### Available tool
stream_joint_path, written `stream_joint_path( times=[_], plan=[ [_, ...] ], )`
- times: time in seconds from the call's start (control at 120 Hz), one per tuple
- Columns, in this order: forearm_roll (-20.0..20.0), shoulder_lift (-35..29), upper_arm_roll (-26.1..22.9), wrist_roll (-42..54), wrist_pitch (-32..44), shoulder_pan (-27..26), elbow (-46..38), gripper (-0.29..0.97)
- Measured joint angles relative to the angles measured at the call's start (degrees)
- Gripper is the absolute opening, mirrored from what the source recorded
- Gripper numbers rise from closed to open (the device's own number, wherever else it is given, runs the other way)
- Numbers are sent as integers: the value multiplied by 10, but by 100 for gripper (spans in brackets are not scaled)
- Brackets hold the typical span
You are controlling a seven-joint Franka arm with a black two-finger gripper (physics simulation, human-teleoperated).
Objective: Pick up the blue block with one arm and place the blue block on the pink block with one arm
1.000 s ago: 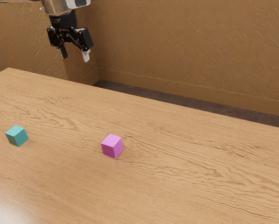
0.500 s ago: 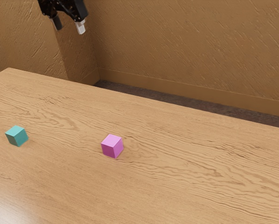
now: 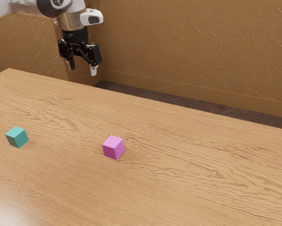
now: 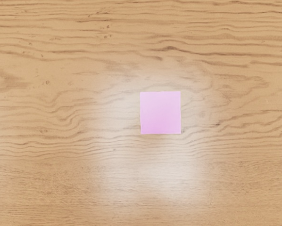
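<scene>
Exterior view: the pink block [image 3: 113, 147] sits mid-bench [image 3: 202, 169], with the blue block [image 3: 17, 136] well apart toward the exterior view's left. Wrist view looks straight down on the pink block's square top. Farther back, the hand [image 3: 82, 68] hangs high, fingers apart, holding nothing.

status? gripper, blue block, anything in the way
Gripper open, empty, high above the table. Blue block on the wood at the exterior view's left, untouched. Pink block mid-table, top bare; no obstacle seen between them.
</scene>
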Motion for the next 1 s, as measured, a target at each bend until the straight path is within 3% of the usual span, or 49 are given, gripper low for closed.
stream_joint_path(
  times=[0.45,0.625,1.0],
  plan=[
    [-6,75,29,14,175,6,-113,68],
    [-12,33,56,31,220,22,-203,68],
    [-14,-7,172,116,270,38,-291,68]
  ],
)
